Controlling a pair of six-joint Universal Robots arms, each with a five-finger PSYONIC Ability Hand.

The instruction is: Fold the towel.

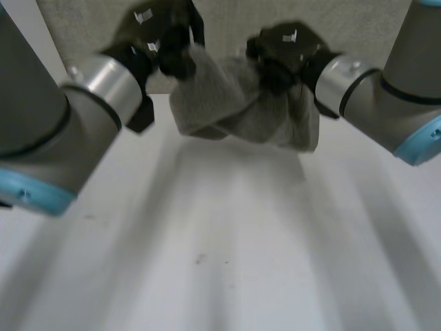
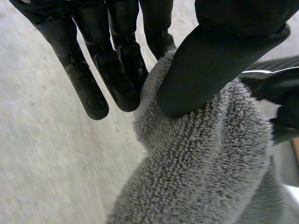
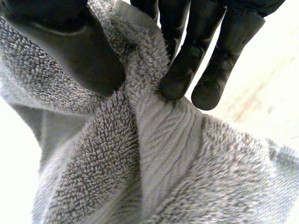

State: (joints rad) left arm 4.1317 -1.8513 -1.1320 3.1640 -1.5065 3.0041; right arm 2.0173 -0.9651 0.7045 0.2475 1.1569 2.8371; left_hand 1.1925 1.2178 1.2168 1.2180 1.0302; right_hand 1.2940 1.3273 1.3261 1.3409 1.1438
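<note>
Two pinch grips: left hand (image 1: 153,43) and right hand (image 1: 284,49) each clamp thumb against fingers on the grey towel (image 1: 238,114), which hangs bunched between them above the table (image 1: 227,241); lifting step, next likely needs it spread flat

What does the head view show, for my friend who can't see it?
Two black robot hands hold up a crumpled grey towel at the far side of a white table. The left hand pinches one upper end, the right hand the other, and the towel sags between them.
</note>
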